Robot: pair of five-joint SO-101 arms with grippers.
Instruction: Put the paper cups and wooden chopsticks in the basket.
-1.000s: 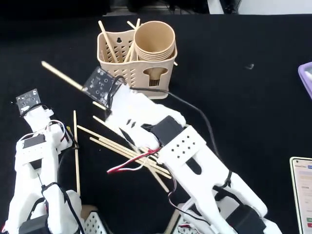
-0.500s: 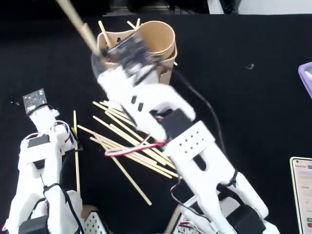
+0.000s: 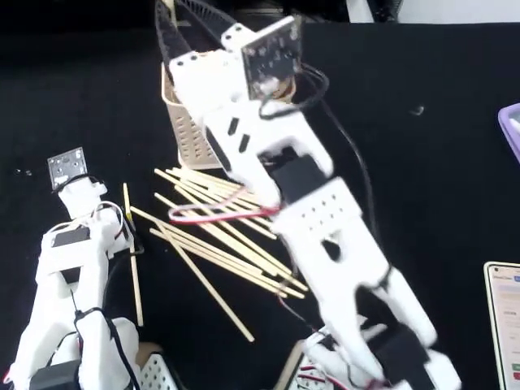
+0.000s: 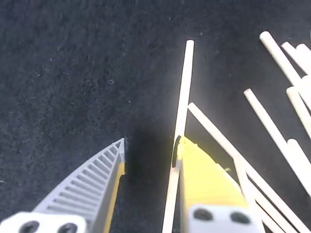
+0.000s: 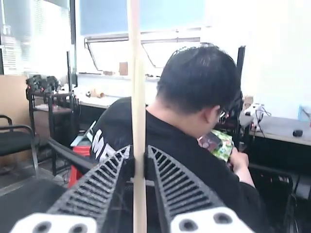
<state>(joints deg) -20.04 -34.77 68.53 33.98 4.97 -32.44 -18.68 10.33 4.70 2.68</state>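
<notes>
On the left of the bench (image 3: 422,179), the left hand (image 4: 149,145) is spread open, a single chopstick (image 4: 182,92) just inside its yellow finger. Loose chopsticks (image 3: 219,244) lie mid-bench. Farther off, the right hand (image 5: 139,158) pinches two raised chopsticks (image 5: 137,73) over the basket (image 3: 188,134).

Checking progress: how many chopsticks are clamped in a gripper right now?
2. The right gripper is shut on two chopsticks, held up off the table. The left gripper is open, with a third chopstick lying between its fingers, unclamped.
</notes>
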